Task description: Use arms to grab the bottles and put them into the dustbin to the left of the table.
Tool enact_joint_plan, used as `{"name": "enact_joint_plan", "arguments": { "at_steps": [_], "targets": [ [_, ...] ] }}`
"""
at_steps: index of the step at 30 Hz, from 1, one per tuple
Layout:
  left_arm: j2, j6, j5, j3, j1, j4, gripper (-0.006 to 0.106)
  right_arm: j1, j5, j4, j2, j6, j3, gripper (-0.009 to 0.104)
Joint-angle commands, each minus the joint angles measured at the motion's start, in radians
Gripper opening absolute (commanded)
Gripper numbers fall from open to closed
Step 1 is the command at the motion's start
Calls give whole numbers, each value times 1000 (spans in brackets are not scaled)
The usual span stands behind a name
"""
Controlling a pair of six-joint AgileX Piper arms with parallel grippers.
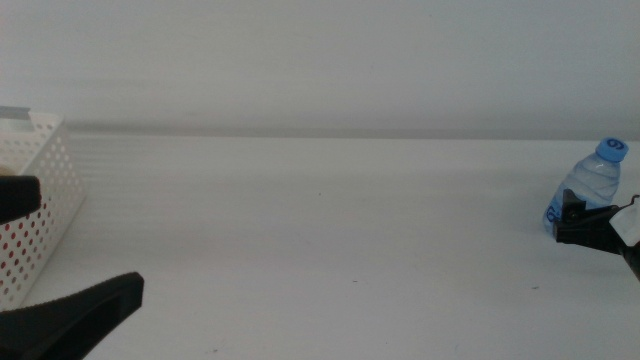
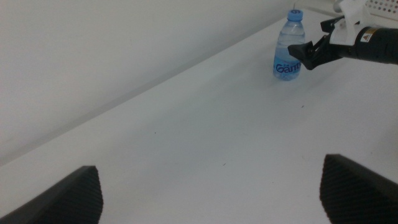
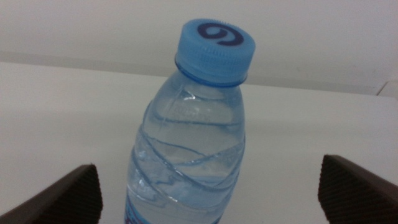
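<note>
A small clear water bottle (image 1: 592,188) with a blue cap stands upright at the far right of the white table (image 1: 320,240). My right gripper (image 1: 572,216) is open around it, a dark jaw on each side of the bottle (image 3: 189,149) low on its body, not closed on it. The left wrist view shows the same bottle (image 2: 288,51) with the right gripper (image 2: 306,53) at it. My left gripper (image 1: 88,240) hangs open and empty at the left, beside the white perforated dustbin (image 1: 45,190). Only this one bottle shows on the table.
Something red shows through the lower holes of the dustbin wall (image 1: 22,245). A plain white wall runs behind the table. A white perforated edge (image 2: 380,6) shows beyond the right arm in the left wrist view.
</note>
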Motion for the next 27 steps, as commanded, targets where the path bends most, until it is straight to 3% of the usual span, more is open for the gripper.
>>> {"name": "enact_joint_plan", "arguments": {
  "at_steps": [1, 19, 25, 27],
  "targets": [
    [-6, -5, -19, 4, -7, 1, 94, -7, -13, 3, 11, -2, -5, 93],
    [-6, -5, -19, 4, -7, 1, 94, -53, 33, 3, 33, -2, -3, 93],
    [-6, -5, -19, 4, -7, 1, 94, -57, 29, -138, 44, 98, -14, 93],
    [-6, -5, -19, 4, -7, 1, 94, -57, 26, -138, 61, 100, -27, 93]
  ]
}}
